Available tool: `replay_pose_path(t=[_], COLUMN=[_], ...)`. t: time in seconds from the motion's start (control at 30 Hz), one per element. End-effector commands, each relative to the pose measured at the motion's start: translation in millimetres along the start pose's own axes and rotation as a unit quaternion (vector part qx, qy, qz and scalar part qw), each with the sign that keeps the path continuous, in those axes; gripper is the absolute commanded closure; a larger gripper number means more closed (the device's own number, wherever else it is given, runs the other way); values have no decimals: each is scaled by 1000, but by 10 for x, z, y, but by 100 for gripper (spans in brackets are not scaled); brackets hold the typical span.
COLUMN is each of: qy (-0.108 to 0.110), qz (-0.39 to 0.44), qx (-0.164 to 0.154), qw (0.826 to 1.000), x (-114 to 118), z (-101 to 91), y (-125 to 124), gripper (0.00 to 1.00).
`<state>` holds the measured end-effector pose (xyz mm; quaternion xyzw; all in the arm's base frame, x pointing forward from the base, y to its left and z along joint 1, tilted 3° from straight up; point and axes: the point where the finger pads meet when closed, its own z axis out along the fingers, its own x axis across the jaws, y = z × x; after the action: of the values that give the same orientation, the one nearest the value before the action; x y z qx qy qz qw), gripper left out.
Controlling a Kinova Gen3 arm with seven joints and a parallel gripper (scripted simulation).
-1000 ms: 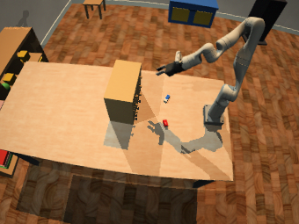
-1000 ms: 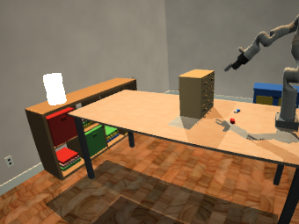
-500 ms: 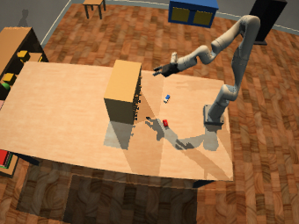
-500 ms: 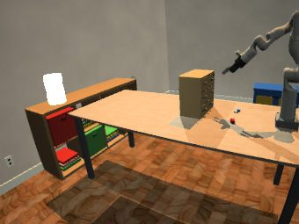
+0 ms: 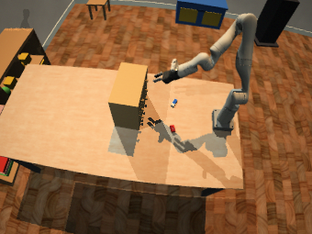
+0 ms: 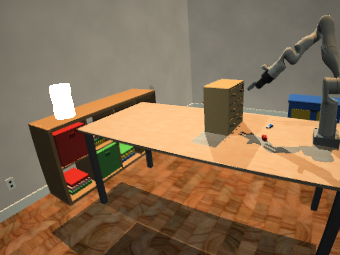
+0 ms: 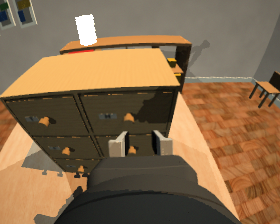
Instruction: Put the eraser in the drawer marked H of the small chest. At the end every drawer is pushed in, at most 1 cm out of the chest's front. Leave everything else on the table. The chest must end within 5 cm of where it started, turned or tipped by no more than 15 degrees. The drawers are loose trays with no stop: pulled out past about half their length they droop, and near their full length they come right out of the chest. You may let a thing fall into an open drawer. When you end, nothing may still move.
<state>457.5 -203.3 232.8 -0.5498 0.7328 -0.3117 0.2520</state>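
The small chest (image 5: 128,83) (image 6: 217,108) (image 7: 100,72) stands upright, and its visible drawers look pushed in. They have orange knobs and small labels too blurred to read. My gripper (image 5: 158,78) (image 6: 251,88) (image 7: 140,139) is partly open and empty, in front of the chest at upper-drawer height. In the wrist view its fingers overlap the right column, with a second-row knob (image 7: 132,149) showing between them and the top right knob (image 7: 129,117) just above. A small blue and white block (image 5: 174,103) (image 6: 270,126), seemingly the eraser, lies on the table.
A small red object (image 5: 172,128) (image 6: 264,137) lies on the table (image 5: 64,108) (image 6: 145,120) near the blue and white block, both between the chest and the arm's base (image 5: 222,120). The lower drawers are partly hidden by my gripper in the wrist view.
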Motion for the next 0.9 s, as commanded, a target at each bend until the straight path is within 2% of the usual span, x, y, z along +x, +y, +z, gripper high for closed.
replay_pose_path(t=[0.0,0.87], qy=[-15,-15], qz=[-6,-6], qx=[-1,-1], qw=[1000,1000], x=[-166,-168], z=[103,137], y=[14,18], gripper=[33,33])
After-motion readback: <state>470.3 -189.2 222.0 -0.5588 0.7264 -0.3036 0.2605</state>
